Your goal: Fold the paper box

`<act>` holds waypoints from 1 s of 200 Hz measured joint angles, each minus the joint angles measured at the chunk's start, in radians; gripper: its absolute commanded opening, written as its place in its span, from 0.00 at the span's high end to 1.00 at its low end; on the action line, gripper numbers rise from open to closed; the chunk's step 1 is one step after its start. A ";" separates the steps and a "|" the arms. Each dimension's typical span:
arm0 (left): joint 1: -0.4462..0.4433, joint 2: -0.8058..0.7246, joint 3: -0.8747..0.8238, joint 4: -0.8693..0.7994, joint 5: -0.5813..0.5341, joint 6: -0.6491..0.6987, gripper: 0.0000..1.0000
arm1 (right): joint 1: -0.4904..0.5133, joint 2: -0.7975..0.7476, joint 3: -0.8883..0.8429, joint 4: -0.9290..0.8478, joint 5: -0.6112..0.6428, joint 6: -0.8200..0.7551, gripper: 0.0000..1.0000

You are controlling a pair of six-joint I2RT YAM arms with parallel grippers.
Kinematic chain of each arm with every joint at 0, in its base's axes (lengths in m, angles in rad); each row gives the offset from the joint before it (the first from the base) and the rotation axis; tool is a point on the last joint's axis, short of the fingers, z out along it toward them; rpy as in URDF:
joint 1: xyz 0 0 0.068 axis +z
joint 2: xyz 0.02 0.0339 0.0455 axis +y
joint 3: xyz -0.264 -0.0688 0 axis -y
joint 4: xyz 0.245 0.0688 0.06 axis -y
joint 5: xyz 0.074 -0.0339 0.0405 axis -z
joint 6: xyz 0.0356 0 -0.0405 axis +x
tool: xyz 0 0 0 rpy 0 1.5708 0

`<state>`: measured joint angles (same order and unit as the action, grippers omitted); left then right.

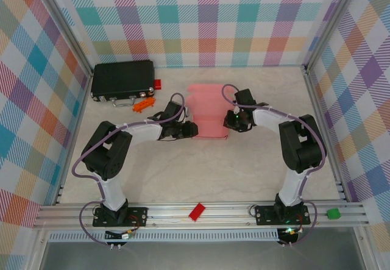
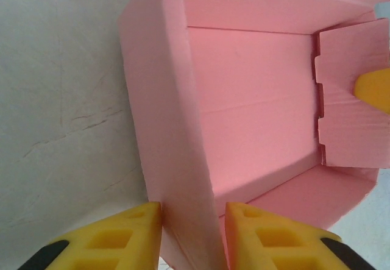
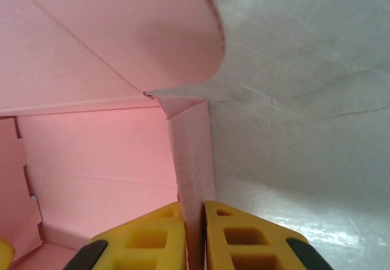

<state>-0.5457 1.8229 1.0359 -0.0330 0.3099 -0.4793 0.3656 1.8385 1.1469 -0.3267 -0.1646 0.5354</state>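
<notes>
At the middle of the counter (image 1: pixel 183 172) stands the paper box (image 1: pixel 209 113), half formed, its near corners visible between the arms. The left hand (image 2: pixel 194 216) is spread astride one wall; the right hand (image 3: pixel 194 212) pinches the opposite wall. The counter is pale and marbled, with checkered walls (image 1: pixel 201 14) around.

A robotics lab test cell: a left arm (image 1: pixel 113 151) and a right arm (image 1: pixel 298 139), trailing purple cables (image 1: pixel 78 166), are bolted to an aluminium extrusion rail (image 1: pixel 231 211) edging a pale bench (image 1: pixel 201 172). Metal frame posts (image 1: pixel 315 99) carry bright plaid backdrop panels (image 1: pixel 201 14).
</notes>
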 measured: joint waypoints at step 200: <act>-0.004 0.020 -0.005 0.018 0.000 -0.007 0.73 | 0.121 0.095 0.186 -0.198 0.317 -0.134 0.87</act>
<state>-0.5495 1.8431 1.0306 -0.0151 0.3103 -0.4862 0.4866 1.9335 1.3327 -0.5247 0.1528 0.4011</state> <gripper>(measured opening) 0.271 0.124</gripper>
